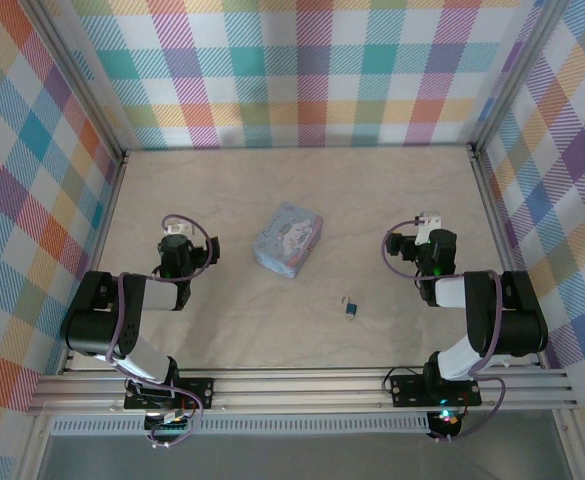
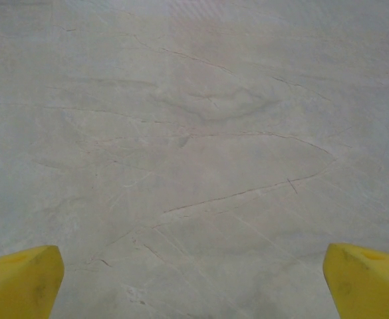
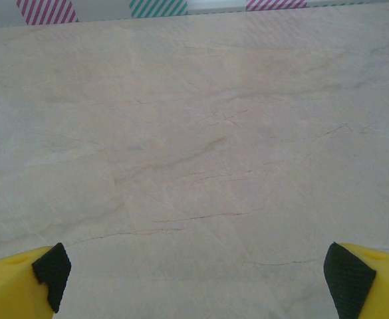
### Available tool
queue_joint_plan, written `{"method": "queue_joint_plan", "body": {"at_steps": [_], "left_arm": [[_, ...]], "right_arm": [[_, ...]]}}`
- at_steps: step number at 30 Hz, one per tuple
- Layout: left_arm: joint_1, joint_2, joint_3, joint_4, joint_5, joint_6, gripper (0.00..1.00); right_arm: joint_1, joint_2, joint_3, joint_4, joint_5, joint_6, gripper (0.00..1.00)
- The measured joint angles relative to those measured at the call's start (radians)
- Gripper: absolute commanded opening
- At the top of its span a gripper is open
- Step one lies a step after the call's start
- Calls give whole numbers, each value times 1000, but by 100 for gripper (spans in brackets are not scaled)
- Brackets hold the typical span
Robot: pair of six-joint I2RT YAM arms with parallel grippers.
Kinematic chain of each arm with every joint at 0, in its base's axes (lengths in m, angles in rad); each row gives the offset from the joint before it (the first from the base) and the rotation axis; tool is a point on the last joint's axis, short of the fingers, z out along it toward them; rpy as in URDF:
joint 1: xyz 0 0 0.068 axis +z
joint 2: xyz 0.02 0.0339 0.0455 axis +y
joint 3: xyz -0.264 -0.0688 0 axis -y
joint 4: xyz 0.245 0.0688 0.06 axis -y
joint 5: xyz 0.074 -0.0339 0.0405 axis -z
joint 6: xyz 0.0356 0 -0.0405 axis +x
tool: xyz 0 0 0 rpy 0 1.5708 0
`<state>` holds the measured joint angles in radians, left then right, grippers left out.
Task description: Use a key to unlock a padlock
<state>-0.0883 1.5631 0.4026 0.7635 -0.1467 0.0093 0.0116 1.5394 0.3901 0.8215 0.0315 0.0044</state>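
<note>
The padlock [image 1: 351, 308] lay on the worktop [image 1: 272, 335] closer to the arm bases than either tool. It was on the near side and to the left of the right tool [image 1: 427, 232] and well apart from the left tool [image 1: 177, 238], so the right arm looked the nearer. Its long axis seemed to run roughly near-to-far with the silver shackle at the far end, and no key could be made out. Both tools stood wide open over bare worktop, holding nothing, with the pastel box [image 1: 289, 240] between them.
</note>
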Motion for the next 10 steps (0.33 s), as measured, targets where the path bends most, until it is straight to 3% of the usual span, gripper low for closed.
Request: {"method": "queue_joint_plan", "body": {"at_steps": [10], "left_arm": [[0,0,0,0,1,7,100]], "right_arm": [[0,0,3,0,-7,0,100]]}}
